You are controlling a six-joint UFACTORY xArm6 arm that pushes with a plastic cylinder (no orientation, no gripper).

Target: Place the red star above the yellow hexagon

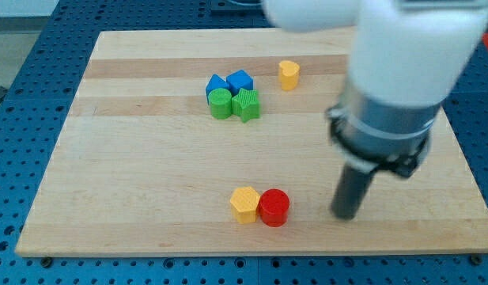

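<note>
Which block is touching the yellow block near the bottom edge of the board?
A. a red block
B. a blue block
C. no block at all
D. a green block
A: the red block sits right against the view's right side of the yellow block, while the green and blue blocks are grouped far up the board; my tip stands apart to the right.

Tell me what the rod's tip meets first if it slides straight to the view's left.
Most likely the round red block, lying left of my tip on the wooden board, with the yellow hexagonal block touching it beyond. Depth is hard to judge.
</note>
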